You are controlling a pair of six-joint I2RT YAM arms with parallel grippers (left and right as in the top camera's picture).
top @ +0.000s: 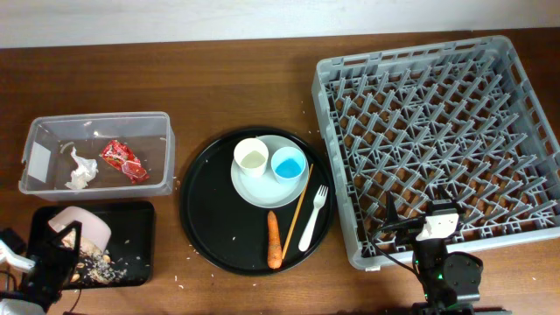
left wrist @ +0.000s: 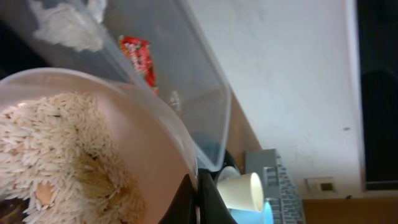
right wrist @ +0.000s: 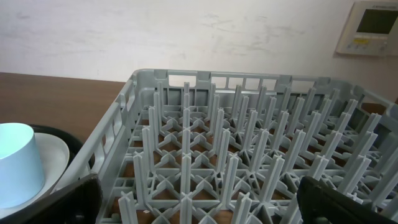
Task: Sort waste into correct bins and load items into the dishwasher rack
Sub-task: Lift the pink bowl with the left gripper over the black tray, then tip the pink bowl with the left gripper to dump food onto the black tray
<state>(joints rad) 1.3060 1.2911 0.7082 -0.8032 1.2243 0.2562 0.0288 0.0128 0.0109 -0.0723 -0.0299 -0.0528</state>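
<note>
Under the left claw [left wrist: 198, 199] sits the flat black tray [top: 144, 249], and that is where the work is. The claw is pinched together on the rim of the pinkish bowl [top: 83, 229], holding it tipped on its side over the tray. I take this as the scraping step. Some rice scraps [top: 103, 272] lie in the tray below the claw, but the wrist view shows a good heap clinging inside the bowl.

The next move, I'd guess, calls for a steeper tilt or a shake to loosen what sticks. Then the bowl has a long carry across to the dishwasher rack [top: 437, 122], well off to the claw's right.

Just beyond the left claw stands the clear tub [top: 168, 162], with the red wrapper [top: 122, 160] and the tissue [top: 80, 171] inside. To its right, the round black tray [top: 210, 232] holds the carrot [top: 274, 239], which is waste not yet binned.

The left arm is low at the table's near corner, wrist rolled over. The right claw [right wrist: 199, 182] hangs wide apart and empty, level with the rack's near rim and facing across its pegs.
</note>
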